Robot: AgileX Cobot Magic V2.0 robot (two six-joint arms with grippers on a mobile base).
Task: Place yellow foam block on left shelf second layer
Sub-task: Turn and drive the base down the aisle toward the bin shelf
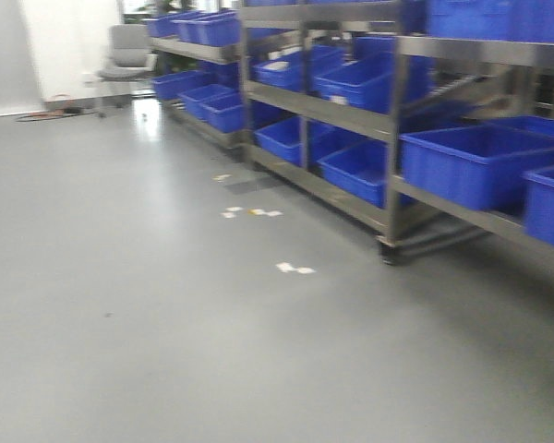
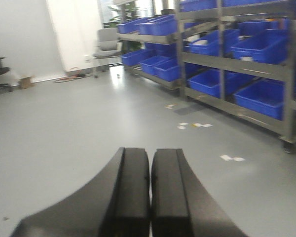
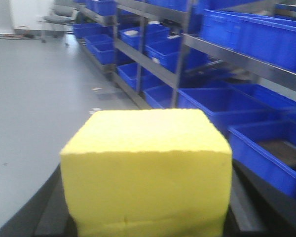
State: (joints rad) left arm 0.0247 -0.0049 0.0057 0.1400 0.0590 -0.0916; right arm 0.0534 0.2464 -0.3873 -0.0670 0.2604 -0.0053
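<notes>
Shelving takes up the right side of the exterior front view: a steel shelving rack [image 1: 392, 138] of several levels, loaded with blue bins [image 1: 471, 166], runs back into the room. A pale grey floor [image 1: 120, 305] spreads out to the left of the rack. A few white scraps [image 1: 295, 269] lie on the floor just in front of the rack's lowest level. A grey chair [image 1: 129, 51] stands beyond the rack's far end, by a white wall. Neither arm shows here, and neither does the block.

In the left wrist view the left gripper [image 2: 150, 192] fills the bottom centre, pointing across the floor with the rack off to its right. Its two black fingers [image 2: 133, 187] lie side by side with only a thin seam between them and nothing held. The grey chair appears again past the rack's far end. A small cardboard box [image 2: 24, 82] sits on the floor against the wall, well to the left of the rack.

In the right wrist view the yellow foam block [image 3: 148, 163] fills the foreground, its top face flat and its front face finely pitted. It sits in the right gripper [image 3: 147, 212], whose dark jaws show at the block's lower left and lower right, pressed against its sides. The block is held off the floor to the left of the rack, apart from it, and near a low row of bins.
</notes>
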